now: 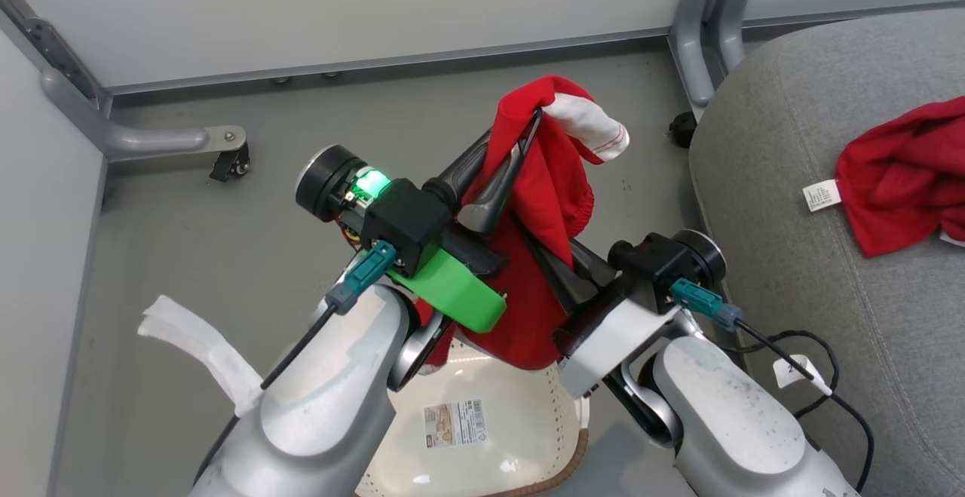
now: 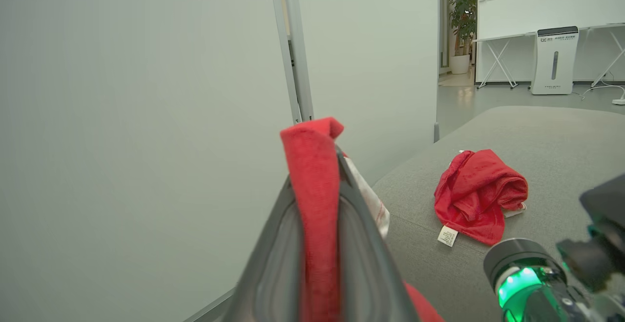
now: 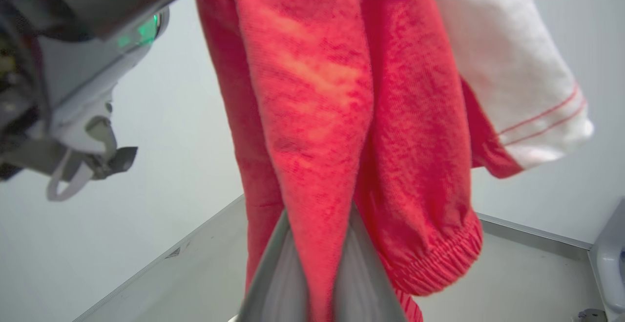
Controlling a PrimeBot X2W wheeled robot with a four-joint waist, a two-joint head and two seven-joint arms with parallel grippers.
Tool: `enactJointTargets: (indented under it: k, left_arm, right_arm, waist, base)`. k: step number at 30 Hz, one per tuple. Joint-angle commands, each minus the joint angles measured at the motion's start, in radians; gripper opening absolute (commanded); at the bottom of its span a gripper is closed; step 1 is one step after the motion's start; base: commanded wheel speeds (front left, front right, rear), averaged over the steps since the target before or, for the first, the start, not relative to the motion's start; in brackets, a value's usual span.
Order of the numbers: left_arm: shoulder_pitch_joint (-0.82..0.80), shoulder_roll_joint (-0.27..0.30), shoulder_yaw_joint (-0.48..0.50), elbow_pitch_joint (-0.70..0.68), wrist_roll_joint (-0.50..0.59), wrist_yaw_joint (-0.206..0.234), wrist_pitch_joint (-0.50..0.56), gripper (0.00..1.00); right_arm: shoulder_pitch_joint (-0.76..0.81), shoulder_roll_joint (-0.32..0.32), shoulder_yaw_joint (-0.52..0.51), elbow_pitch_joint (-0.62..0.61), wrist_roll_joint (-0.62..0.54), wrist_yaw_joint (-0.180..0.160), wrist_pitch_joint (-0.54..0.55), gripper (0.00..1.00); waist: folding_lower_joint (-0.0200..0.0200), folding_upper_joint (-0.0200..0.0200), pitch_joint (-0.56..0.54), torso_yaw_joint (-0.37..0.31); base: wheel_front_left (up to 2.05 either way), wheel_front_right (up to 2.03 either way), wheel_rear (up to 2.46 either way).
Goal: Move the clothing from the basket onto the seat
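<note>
two garments (image 1: 546, 195) (image 1: 897, 180), one basket (image 1: 528, 437), one seat (image 1: 776, 120)

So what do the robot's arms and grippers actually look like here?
The left forearm and right forearm are silver-grey shells. The left gripper and right gripper each have two long dark tapered fingers on a black body. The left adds a green plate and a glowing green light; teal connectors with black cables plug into both.

In my sight, a white air purifier (image 2: 554, 60) stands on grey floor (image 2: 488, 98); left of it a potted plant (image 2: 461, 24), behind it a folding table (image 2: 503, 37), farther left a pale partition panel (image 2: 371, 43).
</note>
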Motion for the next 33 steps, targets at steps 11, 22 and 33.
enactJointTargets:
  k: [11, 22, 33]
  left_arm:
    - [0.054, -0.006, 0.016, -0.012, 0.043, -0.001, -0.004, 1.0]
    - [0.085, 0.011, 0.014, -0.02, 0.067, -0.002, -0.003, 1.0]
    - [0.076, 0.038, 0.005, -0.028, 0.086, -0.003, -0.002, 1.0]
  right_arm:
    - [0.06, -0.003, -0.092, -0.013, -0.011, -0.001, 0.0, 0.0]
    - [0.103, -0.003, -0.218, -0.052, -0.047, -0.001, 0.0, 0.0]
    - [0.145, -0.003, -0.334, -0.107, -0.073, -0.001, 0.0, 0.0]
  waist:
    - [0.0, 0.0091, -0.018, -0.025]
    - [0.0, 0.0091, -0.003, -0.1]
    - [0.0, 0.0091, 0.036, -0.232]
  base:
    - [0.0, 0.0, 0.0]
    - [0.0, 0.0, 0.0]
    - [0.0, 0.0, 0.0]
